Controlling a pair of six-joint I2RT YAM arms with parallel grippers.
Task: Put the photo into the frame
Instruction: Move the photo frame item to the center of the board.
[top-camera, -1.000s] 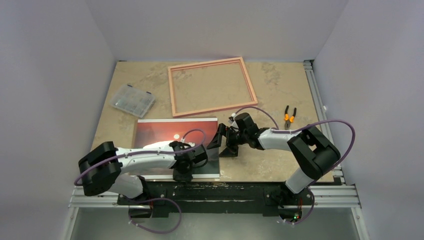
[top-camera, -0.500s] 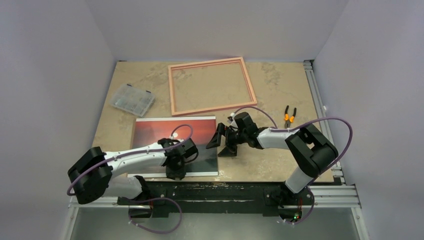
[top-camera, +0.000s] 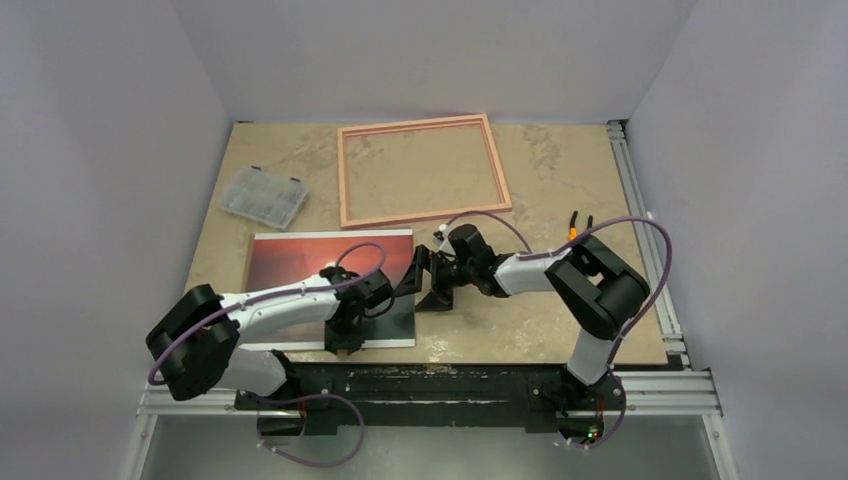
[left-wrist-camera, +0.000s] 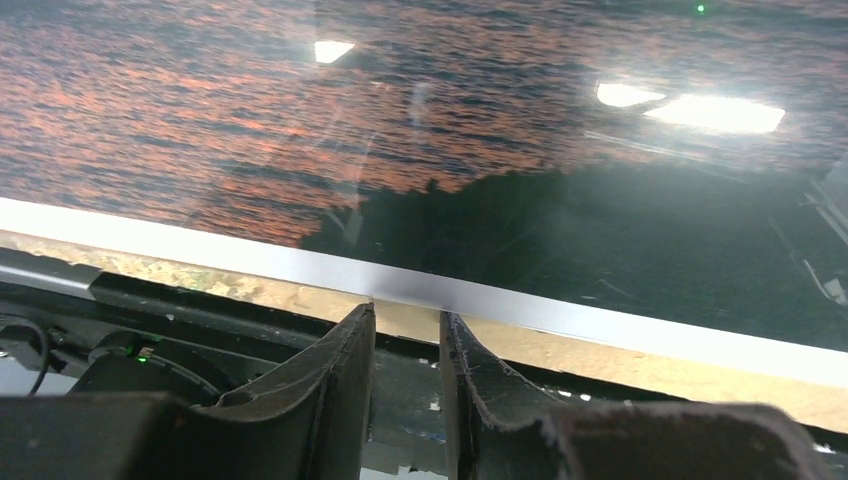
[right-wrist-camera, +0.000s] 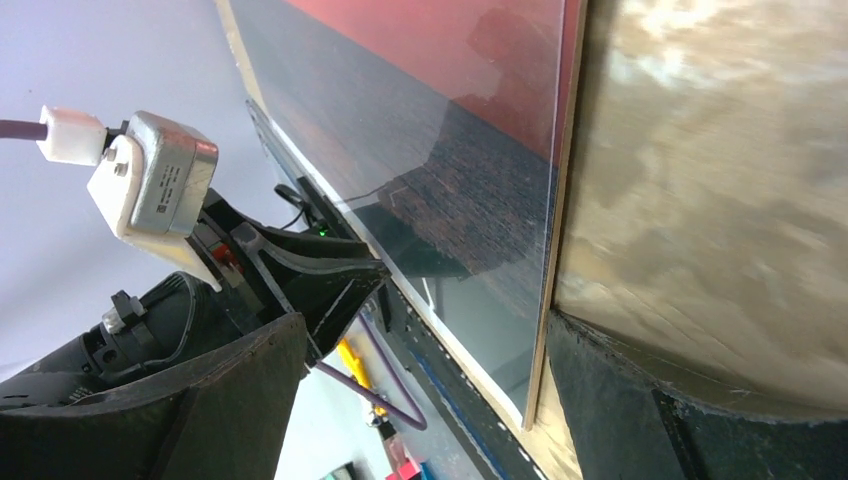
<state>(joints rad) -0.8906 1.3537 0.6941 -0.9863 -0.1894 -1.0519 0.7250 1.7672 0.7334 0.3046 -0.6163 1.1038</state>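
- I'm working inside a plain, pale-walled booth, with a beige marbled worktop (top-camera: 560, 190) filling the floor of it.
- The frame (top-camera: 344, 180) lies flat at the far middle of the worktop, pinkish wood with a clear pane, just beyond the photo.
- The photo (top-camera: 290, 260) lies face up at the near left. Its near edge is close to the worktop's front rail, and ceiling lights glare off the gloss.
- I judge it light, thin and stiff, slick on top and easy to smudge. Lying flat it offers no lip, so I'd work one edge out over the worktop's front and pinch the white border, not the picture.
- The right gripper (top-camera: 422, 288) is spread wide at the photo's right edge, grasping nothing.
- The left gripper (left-wrist-camera: 405, 315) sits at the near white border. Its fingers (left-wrist-camera: 350, 350) are drawn close with a slim gap between them and nothing visibly caught.
- A clear compartment box (top-camera: 265, 198) rests left of the frame.
- Orange-handled pliers (top-camera: 578, 225) peek out from behind the right arm.
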